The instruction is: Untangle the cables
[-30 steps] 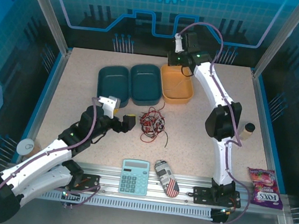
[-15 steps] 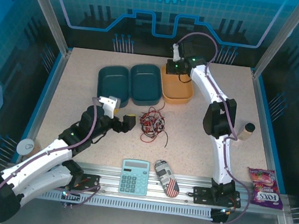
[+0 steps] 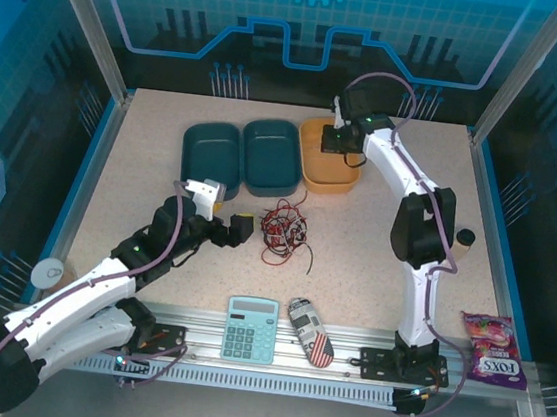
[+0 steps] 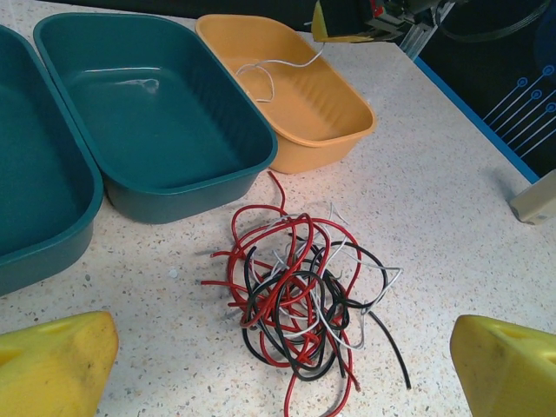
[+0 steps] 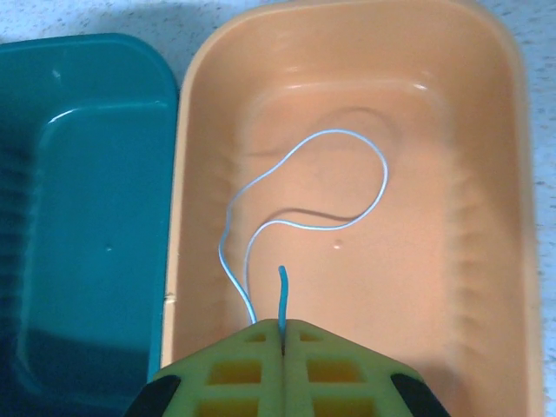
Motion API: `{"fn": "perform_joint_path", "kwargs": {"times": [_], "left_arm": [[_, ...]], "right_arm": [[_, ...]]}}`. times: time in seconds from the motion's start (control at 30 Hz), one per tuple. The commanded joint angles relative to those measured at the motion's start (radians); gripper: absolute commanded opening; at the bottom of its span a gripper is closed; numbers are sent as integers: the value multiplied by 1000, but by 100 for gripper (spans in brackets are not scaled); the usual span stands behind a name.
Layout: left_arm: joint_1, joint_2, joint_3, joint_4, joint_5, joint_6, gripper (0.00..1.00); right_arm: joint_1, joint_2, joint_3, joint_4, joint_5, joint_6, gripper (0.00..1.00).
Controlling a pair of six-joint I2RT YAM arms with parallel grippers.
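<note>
Open table [image 3: 382, 271] right of cables [image 3: 284, 231]; bins [image 3: 270, 154] beyond.

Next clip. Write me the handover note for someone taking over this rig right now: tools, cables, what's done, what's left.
Left tool: open, holding nothing, poised beside the tangle.
Right tool: shut on a pale cable, whose loop hangs inside the orange tub.
Done: one pale cable is separated from the pile.
Left: release it in the tub. Red, black and pale cables are knotted together in front of the teal tubs.
</note>
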Motion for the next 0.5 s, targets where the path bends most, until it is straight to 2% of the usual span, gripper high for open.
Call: {"fn": "perform_joint_path", "kwargs": {"times": [0.0, 0.1, 0.33, 0.4, 0.47], "left_arm": [[-1, -11, -8, 19, -1, -11, 99], [-1, -14, -3, 6, -1, -11, 99], [0, -17, 5, -19, -3, -37, 99], [0, -15, 10, -31, -2, -45, 99], [1, -13, 12, -42, -5, -53, 99]], "right_arm": [[-12, -18, -31, -73, 102, 38, 0], [-11, -6, -45, -100, 135, 38, 1], [-11, -10, -57, -127, 163, 30, 30], [-11, -26, -66, -128, 174, 25, 36], [-12, -51, -79, -129, 177, 21, 37]]}}
